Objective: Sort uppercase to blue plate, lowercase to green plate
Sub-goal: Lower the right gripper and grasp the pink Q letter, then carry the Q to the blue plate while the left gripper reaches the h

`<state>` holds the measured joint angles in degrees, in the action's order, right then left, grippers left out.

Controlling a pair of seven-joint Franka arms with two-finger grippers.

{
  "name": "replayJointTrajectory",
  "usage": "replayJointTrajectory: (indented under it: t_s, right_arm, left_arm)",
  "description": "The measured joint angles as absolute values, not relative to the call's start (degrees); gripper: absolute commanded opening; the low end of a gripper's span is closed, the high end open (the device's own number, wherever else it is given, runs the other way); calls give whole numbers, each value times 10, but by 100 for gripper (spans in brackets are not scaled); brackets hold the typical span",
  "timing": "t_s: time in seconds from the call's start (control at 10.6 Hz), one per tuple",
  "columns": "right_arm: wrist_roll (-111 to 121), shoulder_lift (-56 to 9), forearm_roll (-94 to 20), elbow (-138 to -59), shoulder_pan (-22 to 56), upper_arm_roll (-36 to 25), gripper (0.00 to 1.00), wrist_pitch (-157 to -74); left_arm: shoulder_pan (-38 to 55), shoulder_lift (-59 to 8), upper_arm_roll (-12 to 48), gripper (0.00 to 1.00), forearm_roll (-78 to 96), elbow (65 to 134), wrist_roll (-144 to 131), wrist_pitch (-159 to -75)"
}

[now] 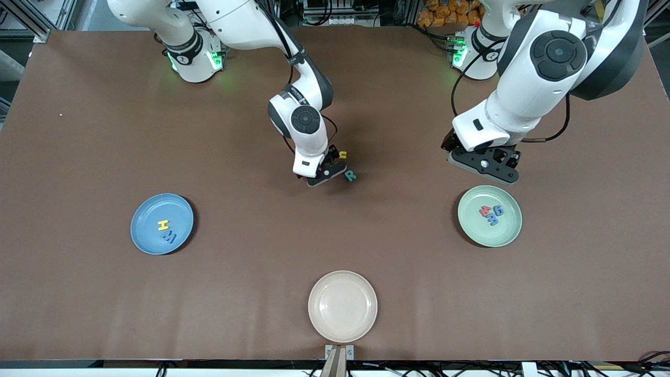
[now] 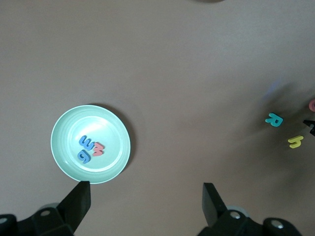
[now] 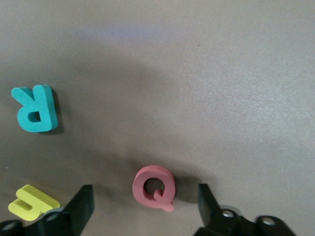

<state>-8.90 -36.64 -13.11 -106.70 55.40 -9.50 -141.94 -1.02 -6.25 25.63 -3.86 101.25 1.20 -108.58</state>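
Note:
My right gripper (image 3: 145, 204) stands open low over the table's middle, its fingers (image 3: 81, 206) on either side of the red Q (image 3: 154, 188) and apart from it. The teal R (image 3: 34, 108) and a yellow letter (image 3: 32, 202) lie close beside it. The front view shows this gripper (image 1: 328, 168) covering the Q, with the R (image 1: 350, 176) and yellow letter (image 1: 343, 155) next to it. The blue plate (image 1: 146, 214) holds a yellow H (image 1: 163, 225) and a blue M (image 1: 169, 237). In the green plate (image 1: 473, 230) lie several lowercase letters (image 1: 492, 213). My left gripper (image 1: 484, 165) hangs open and empty beside the green plate (image 2: 66, 132).
A cream-beige plate (image 1: 342, 306) stands empty near the table's front edge, nearer to the front camera than the loose letters. The brown table top (image 1: 251, 251) between the three plates is bare.

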Motion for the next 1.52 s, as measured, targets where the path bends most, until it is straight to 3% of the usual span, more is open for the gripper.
replayJointTrajectory:
  t_s: [0.09, 0.57, 0.85, 1.23, 1.52]
  right_arm:
    - [-87, -367, -129, -1071, 554, -95, 0, -1430]
    - [-86, -360, -124, -1074, 555, -96, 0, -1437]
    - [-86, -360, -124, -1074, 555, -104, 0, -1438]
    - [-81, -343, -123, -1071, 550, -212, 0, -1408]
    - [11, -330, -114, -1057, 547, -320, 0, -1337]
  left_arm:
    - [-10, -63, 256, 100, -39, 1012, 12, -1086]
    - [-10, -65, 258, 100, -39, 1012, 13, -1086]
    - [-10, -66, 289, 100, -39, 1016, 13, -1086]
    - [-6, -82, 363, 100, -42, 1046, 14, -1087]
    - [20, -142, 418, 100, -125, 1052, 19, -1119]
